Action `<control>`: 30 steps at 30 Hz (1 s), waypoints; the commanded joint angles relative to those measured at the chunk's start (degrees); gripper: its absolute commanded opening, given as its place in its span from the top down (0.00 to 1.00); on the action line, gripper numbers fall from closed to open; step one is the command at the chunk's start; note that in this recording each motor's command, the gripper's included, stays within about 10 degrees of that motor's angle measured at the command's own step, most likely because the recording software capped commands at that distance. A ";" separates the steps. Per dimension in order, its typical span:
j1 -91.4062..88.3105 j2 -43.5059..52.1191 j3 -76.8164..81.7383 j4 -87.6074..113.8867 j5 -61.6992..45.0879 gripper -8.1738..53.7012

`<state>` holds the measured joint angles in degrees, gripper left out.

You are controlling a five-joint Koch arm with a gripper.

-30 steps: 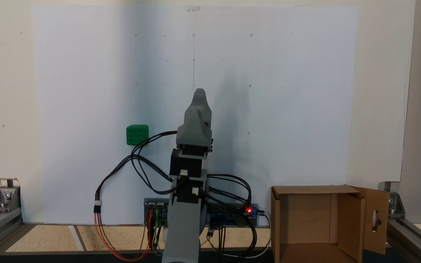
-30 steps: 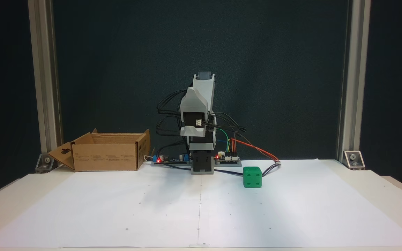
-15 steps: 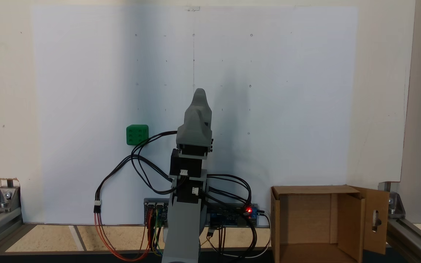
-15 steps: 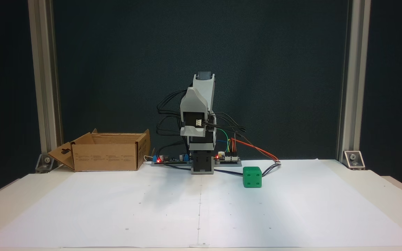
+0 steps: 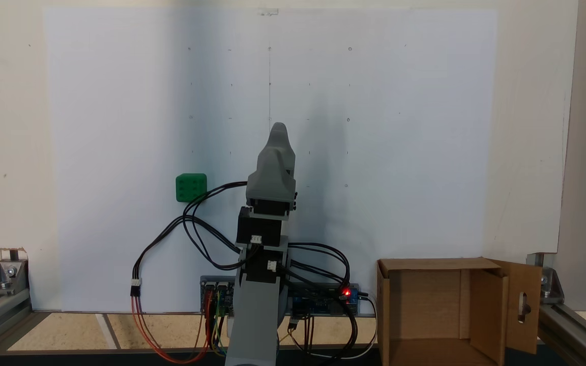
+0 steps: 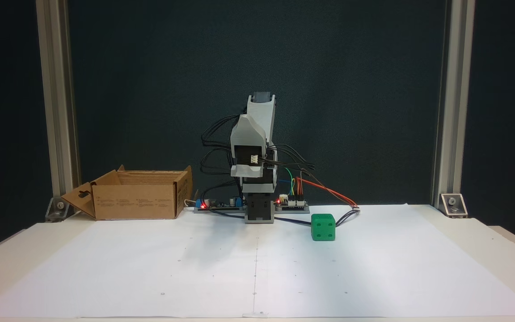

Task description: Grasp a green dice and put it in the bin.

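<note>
The green dice (image 5: 191,187) (image 6: 323,227) rests on the white paper, close to the arm's base and touching a black cable loop. My gripper (image 5: 277,130) (image 6: 249,166) is folded up above the base, well clear of the dice, with nothing in it. Its grey jaws lie in line for both cameras, so the gap between them is hidden. The bin (image 5: 428,264) (image 6: 134,201), a brown cardboard box with open flaps, stands beside the base on the opposite side from the dice, and one flap has a slot cutout.
Black and coloured cables (image 5: 191,234) loop out from the base toward the dice. Control boards with red lights (image 6: 291,203) sit beside the base. Aluminium frame posts (image 6: 452,112) stand at the table's corners. White paper (image 6: 257,277) covers the table.
The folded gripper head has tipped down very slightly. The dice and the bin have not moved.
</note>
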<state>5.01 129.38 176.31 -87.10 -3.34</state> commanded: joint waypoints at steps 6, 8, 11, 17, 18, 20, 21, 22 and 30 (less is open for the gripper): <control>-1.23 6.24 2.29 4.75 2.11 0.17; -3.43 6.24 0.97 9.93 2.11 0.18; -5.98 6.24 -3.60 22.57 2.11 0.18; -8.79 6.33 -14.50 46.39 2.20 0.18; -9.23 6.33 -16.88 50.25 2.20 0.18; -9.67 6.33 -22.32 57.90 3.08 0.18; -9.67 6.33 -24.70 61.33 4.31 0.18; -9.67 6.33 -27.16 65.72 5.80 0.18; -17.75 6.15 -49.48 95.78 15.56 0.18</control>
<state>-10.55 129.46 131.57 3.25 8.00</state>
